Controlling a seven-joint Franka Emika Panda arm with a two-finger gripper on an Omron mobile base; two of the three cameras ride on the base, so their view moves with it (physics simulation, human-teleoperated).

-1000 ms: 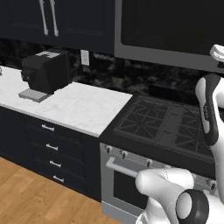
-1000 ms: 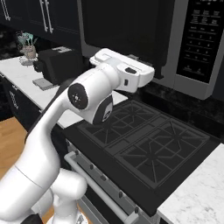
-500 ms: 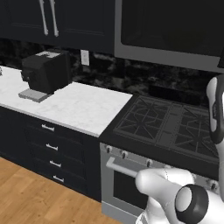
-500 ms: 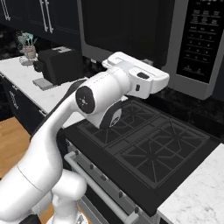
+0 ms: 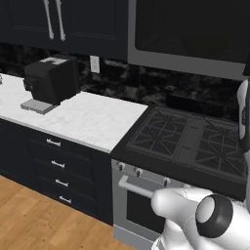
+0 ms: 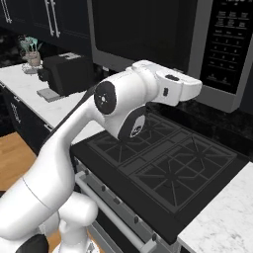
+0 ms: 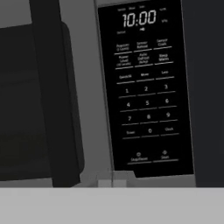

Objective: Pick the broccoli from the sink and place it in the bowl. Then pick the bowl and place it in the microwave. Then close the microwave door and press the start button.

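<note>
We see our pincer [image 7: 112, 183] pressed together, holding nothing, just below the microwave's [image 6: 148, 34] button panel [image 7: 144, 87] (door [image 7: 39, 100] shut).

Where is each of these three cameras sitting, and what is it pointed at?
Left base view: behind the arm's left, looking over the stove, counter and coffee machine; white arm at lower right.
Right base view: behind its right; arm reaching toward the microwave.
Hand view: on the hand, facing the button panel beside the closed microwave door.
Both base views share stove and coffee machine.
</note>
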